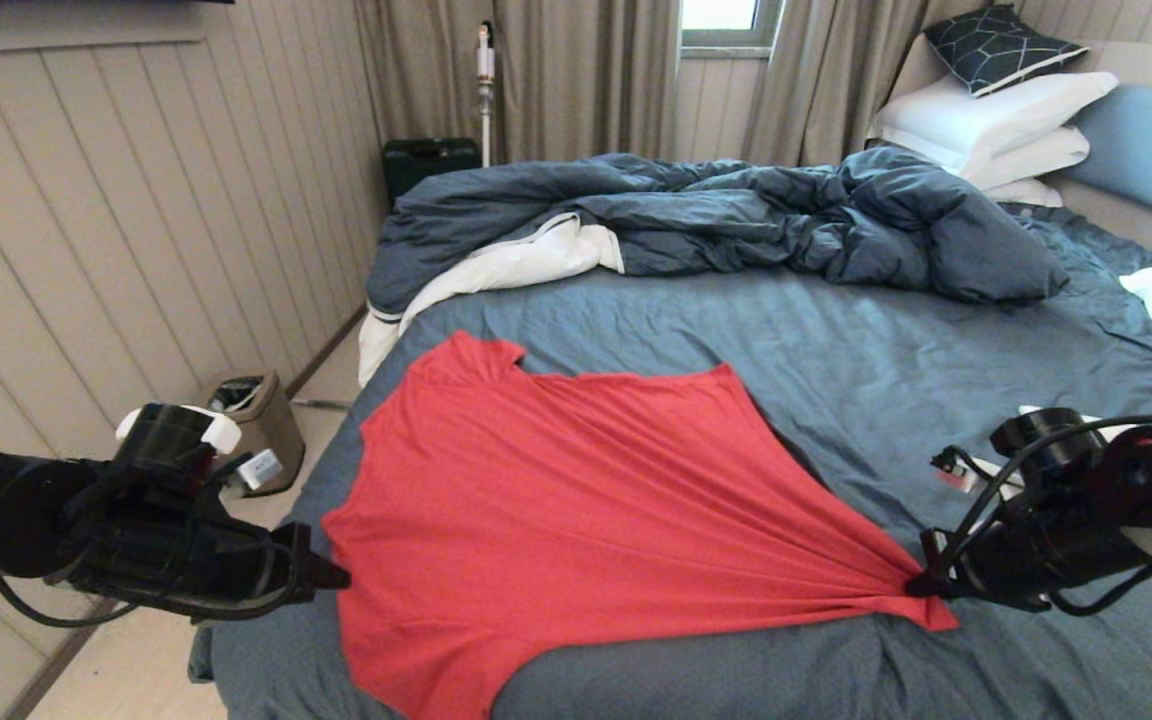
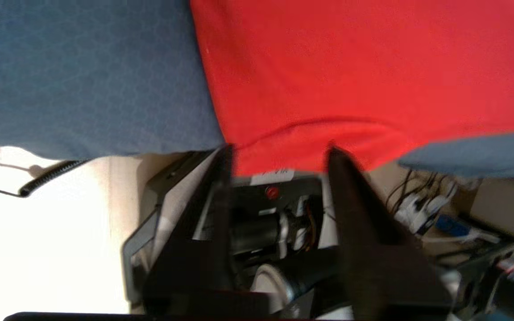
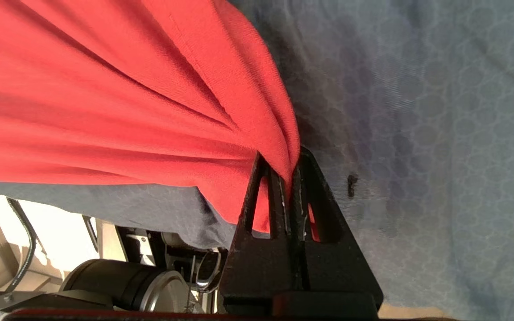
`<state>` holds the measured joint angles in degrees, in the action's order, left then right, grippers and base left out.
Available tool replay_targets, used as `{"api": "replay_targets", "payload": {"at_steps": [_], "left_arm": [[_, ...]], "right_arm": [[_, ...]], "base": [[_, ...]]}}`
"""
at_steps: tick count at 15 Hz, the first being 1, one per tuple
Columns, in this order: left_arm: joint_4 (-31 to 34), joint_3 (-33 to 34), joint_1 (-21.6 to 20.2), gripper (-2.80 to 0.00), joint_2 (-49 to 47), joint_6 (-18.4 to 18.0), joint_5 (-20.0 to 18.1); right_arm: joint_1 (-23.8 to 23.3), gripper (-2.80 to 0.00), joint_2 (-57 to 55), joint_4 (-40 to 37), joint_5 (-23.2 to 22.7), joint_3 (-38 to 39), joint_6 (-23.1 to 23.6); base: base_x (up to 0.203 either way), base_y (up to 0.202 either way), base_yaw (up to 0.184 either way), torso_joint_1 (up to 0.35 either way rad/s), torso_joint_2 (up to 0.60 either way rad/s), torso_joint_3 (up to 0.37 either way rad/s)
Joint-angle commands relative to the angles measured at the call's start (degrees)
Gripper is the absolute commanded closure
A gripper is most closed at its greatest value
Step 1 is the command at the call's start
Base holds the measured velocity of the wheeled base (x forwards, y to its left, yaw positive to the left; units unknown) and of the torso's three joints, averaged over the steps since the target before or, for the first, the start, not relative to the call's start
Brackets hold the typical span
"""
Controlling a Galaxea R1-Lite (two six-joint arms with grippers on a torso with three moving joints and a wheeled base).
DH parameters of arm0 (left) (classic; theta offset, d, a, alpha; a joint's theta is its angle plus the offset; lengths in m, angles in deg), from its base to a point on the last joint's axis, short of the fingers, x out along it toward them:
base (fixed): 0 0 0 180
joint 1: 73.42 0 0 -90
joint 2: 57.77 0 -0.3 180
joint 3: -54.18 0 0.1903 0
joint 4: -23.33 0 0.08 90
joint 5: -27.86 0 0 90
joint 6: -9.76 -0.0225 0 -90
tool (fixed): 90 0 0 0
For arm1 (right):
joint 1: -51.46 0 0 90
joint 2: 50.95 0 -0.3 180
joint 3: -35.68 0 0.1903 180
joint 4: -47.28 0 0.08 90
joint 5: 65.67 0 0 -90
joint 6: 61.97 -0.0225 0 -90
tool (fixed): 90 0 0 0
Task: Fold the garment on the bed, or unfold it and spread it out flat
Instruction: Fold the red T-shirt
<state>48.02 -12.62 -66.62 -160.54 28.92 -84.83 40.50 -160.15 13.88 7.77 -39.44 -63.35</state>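
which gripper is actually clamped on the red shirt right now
The right gripper: its fingers are pinched shut on a bunched corner of the red shirt. The left gripper is open at the shirt's edge.

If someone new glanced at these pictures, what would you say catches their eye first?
The red T-shirt dominates, spread over the near half of the bed and fanning out from one bunched corner. That corner is pinched in the shut right gripper at the shirt's right end, pulling the cloth into tight folds. The left gripper sits open at the shirt's opposite edge, and a rumpled duvet is heaped across the far side.
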Motion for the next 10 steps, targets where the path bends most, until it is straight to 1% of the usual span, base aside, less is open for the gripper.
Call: {"api": "replay_targets", "payload": {"at_steps": [1,6,10], "left_arm": [[-1.2,-0.3,0.0,-2.80,-1.0,0.4,0.0],[-6.3,-1.6,0.0,-2.80,-5.7,0.5,0.4],[-7.9,-2.6,0.0,-2.80,-10.0,0.5,0.4]], "right_arm": [[0.1,0.00,0.8,-0.1,-0.1,0.6,0.0],[-0.2,0.00,2.1,-0.2,-0.1,0.7,0.0],[0.0,0.00,2.0,-0.2,-0.1,0.2,-0.1]], "base": [[0.000,0.000,0.000,0.000,0.00,0.000],[0.000,0.000,0.000,0.000,0.00,0.000],[0.000,0.000,0.000,0.000,0.00,0.000]]}}
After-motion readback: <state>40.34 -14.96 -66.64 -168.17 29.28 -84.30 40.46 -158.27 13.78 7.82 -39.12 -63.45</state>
